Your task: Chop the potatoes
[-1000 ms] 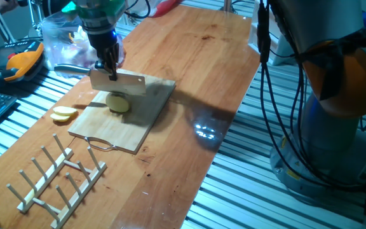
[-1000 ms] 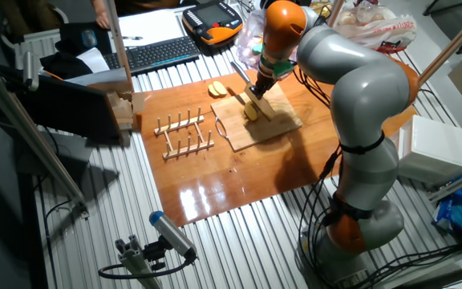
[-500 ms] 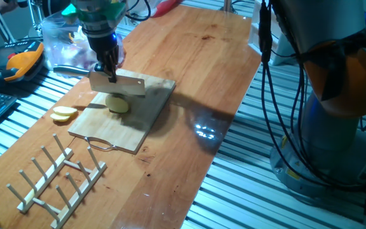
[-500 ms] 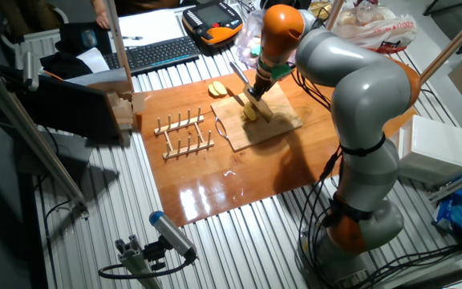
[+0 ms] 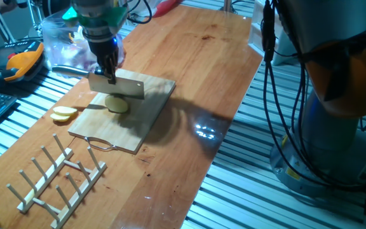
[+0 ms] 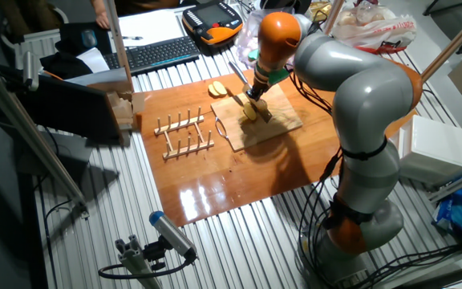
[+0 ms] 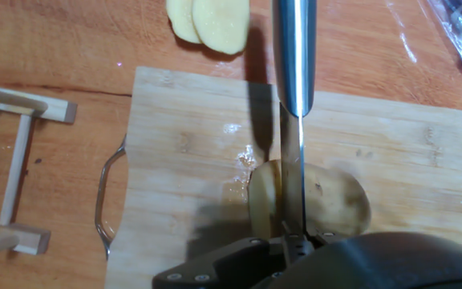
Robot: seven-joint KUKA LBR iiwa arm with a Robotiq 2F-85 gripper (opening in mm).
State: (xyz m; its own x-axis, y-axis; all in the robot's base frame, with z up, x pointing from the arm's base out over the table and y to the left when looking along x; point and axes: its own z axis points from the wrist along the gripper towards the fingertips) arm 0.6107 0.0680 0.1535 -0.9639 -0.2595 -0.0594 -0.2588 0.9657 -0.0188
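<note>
My gripper is shut on a knife, a broad cleaver held blade-down over the wooden cutting board. The pale yellow potato chunk lies on the board right under the blade. In the hand view the blade runs across the chunk near its left end, with a thin part left of the edge. Cut potato slices lie on the table left of the board, and they also show in the hand view. In the other fixed view the gripper stands over the chunk.
A wooden dish rack stands on the table in front of the board. A clear plastic bag lies behind the gripper. An orange pendant and a keyboard lie off the table's edge. The board has a wire handle.
The gripper and knife have stayed almost in place over the potato chunk. The chunk and the slices have not moved.
</note>
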